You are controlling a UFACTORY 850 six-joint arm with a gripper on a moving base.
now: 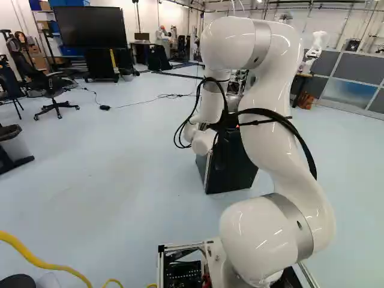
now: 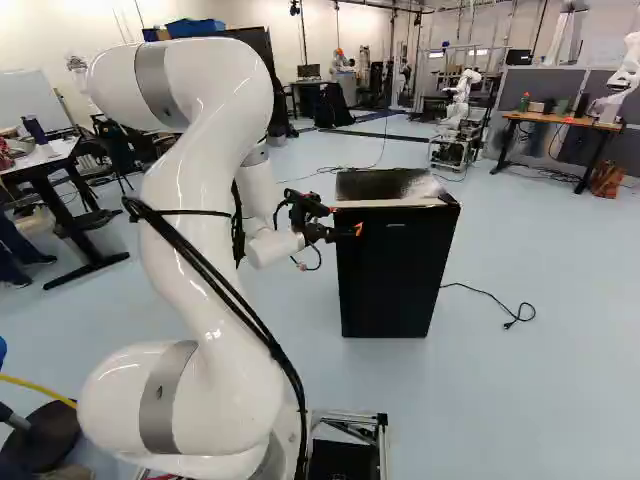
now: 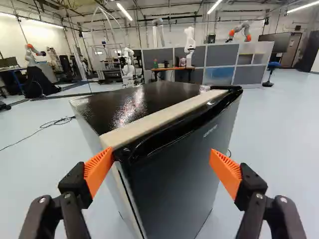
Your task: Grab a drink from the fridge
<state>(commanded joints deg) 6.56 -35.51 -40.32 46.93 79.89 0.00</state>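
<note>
My gripper (image 2: 345, 231) is at the upper edge of the small black fridge (image 2: 390, 275), on its side facing the arm in the right base view. In the wrist view the gripper (image 3: 162, 169) stands wide open, with nothing held. One orange fingertip is close against the fridge's top corner, by the end of the door; whether it touches I cannot tell. The other finger is in front of the door face. The fridge door (image 3: 174, 174) is closed, with a dark recess along its upper edge. No drink shows; the fridge's inside is hidden.
A cable (image 2: 500, 308) lies on the floor beside the fridge. Farther back stand a wooden-topped table (image 2: 560, 120), grey partitions (image 3: 219, 64) and another robot (image 2: 458, 105). An office chair (image 1: 53, 96) is at the left of the left base view.
</note>
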